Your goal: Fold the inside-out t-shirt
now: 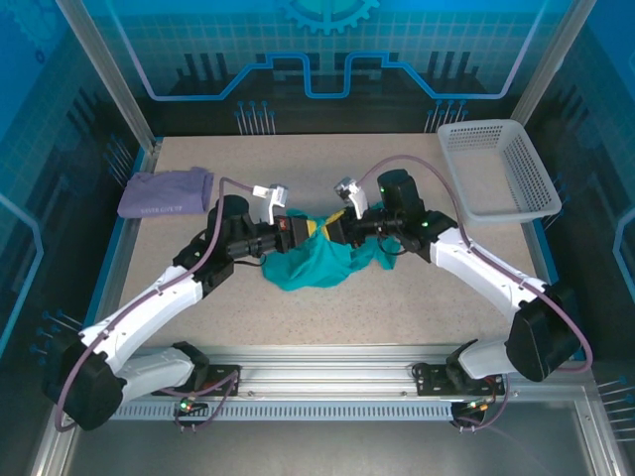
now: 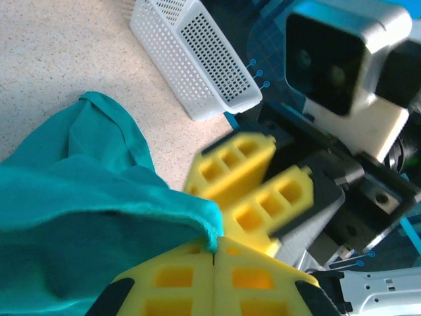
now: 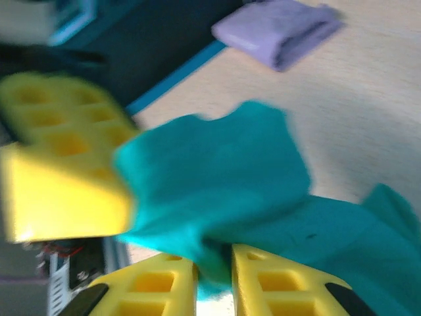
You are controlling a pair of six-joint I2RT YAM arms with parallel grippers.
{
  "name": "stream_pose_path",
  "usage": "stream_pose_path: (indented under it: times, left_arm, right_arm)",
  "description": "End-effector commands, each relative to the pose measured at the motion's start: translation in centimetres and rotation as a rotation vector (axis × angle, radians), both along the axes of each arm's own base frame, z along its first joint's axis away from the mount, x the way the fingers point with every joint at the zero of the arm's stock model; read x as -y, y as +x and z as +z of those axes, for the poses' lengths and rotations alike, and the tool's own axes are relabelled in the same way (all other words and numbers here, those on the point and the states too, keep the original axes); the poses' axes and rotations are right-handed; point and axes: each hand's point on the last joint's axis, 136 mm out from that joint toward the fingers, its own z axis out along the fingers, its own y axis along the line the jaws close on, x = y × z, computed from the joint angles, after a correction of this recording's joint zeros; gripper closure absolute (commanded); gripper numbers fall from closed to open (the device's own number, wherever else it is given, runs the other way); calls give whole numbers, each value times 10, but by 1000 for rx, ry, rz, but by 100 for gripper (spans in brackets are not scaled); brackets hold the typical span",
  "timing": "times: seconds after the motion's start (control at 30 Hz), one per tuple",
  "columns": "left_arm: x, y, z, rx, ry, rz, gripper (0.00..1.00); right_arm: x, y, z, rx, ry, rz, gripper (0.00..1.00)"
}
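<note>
A: Start at the near edge. Arms?

B: Left arm (image 1: pixel 149 307) reaches in from 7 o'clock and right arm (image 1: pixel 496 273) from 5 o'clock. They meet nose to nose over the middle of the table (image 1: pixel 397 307).

A: The shirt?

B: The inside-out t-shirt (image 1: pixel 313 263) is a bunched teal heap at table centre. Most of it sags toward 6 o'clock under the two wrists, and one lobe trails off toward 3 o'clock.

A: Left jaws?

B: The left gripper (image 2: pixel 214 253) has its yellow fingers pressed flat together, with a teal edge running into the seam. It is clamped on the shirt.

A: Right?

B: The right gripper (image 3: pixel 214 263) has its fingers narrowly apart, with teal cloth hanging in the gap. The picture is blurred. The tips of the two grippers sit just beside each other.

A: Farther back?

B: A lavender folded garment (image 1: pixel 164 191) lies at 10 o'clock against the left rim, well apart from the shirt. A white mesh basket (image 1: pixel 526 164) sits at 2 o'clock in the far right corner.
</note>
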Motion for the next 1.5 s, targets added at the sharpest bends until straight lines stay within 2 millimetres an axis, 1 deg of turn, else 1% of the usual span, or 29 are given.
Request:
stream_pose_path:
  times: [0.0, 0.07, 0.13, 0.2, 0.27, 0.37, 0.43, 0.53, 0.57, 0.63, 0.77, 0.87, 0.9, 0.93, 1.0, 1.03, 1.07, 1.13, 1.17, 1.23, 1.27, 1.37, 1.47]
  left_arm:
    - [5, -14, 29, 65, -26, -41, 100]
    - [6, -17, 33, 75, -27, -24, 100]
    - [4, -15, 34, 80, -19, 20, 100]
    - [1, -10, 32, 84, 0, 74, 100]
    - [-1, -6, 31, 87, 23, 128, 100]
    - [2, -2, 30, 81, 36, 162, 100]
    - [3, 0, 28, 74, 43, 178, 100]
    - [4, 3, 29, 63, 37, 198, 100]
    - [4, 3, 31, 63, 31, 201, 100]
    - [5, 3, 34, 63, 17, 200, 100]
    - [5, 0, 39, 65, -1, 201, 100]
    - [4, -2, 42, 66, -9, 199, 100]
    - [4, -3, 42, 64, -11, 197, 100]
    - [3, -3, 43, 65, -14, 200, 100]
    - [2, -3, 43, 65, -15, 202, 100]
    - [1, -3, 44, 66, -18, 206, 100]
    - [-1, -3, 45, 67, -19, 217, 100]
    - [-7, -1, 45, 68, -14, 249, 100]
    - [-12, 1, 46, 69, -9, 272, 100]
    - [-22, 7, 44, 63, 4, 311, 100]
    - [-27, 11, 42, 56, 12, 329, 100]
    - [-41, 24, 36, 31, 37, 373, 100]
    - [-51, 34, 32, 25, 55, 395, 100]
  right_arm:
    - [35, 30, -13, -32, -215, -296, 78]
    - [42, 31, -12, -10, -274, -343, 77]
    - [41, 25, -7, 32, -284, -341, 75]
    - [33, 13, 2, 85, -249, -286, 70]
    - [24, -4, 7, 130, -192, -220, 62]
    - [14, -29, 12, 168, -110, -144, 52]
    - [8, -41, 13, 192, -75, -128, 48]
    - [0, -52, 14, 232, -23, -130, 45]
    - [-4, -55, 9, 233, -12, -133, 44]
    - [-10, -50, 3, 230, 3, -179, 43]
    - [-13, -26, -10, 195, 9, -332, 41]
    - [-19, -12, -18, 189, 34, -390, 40]
    - [-22, -9, -20, 190, 39, -398, 40]
    - [-26, -4, -16, 204, 62, -405, 39]
    - [-26, 5, -18, 212, 55, -443, 39]
    - [-22, 10, -19, 213, 51, -470, 43]
    - [-18, 12, -20, 218, 49, -482, 53]
    - [-11, 14, -20, 228, 50, -466, 78]
    - [-9, 12, -18, 232, 57, -424, 88]
    - [-11, 3, -13, 228, 86, -279, 99]
    - [-12, -4, -10, 214, 112, -195, 100]
    - [-10, -23, -2, 133, 161, 27, 100]
    - [-8, -38, 4, 89, 181, 157, 100]
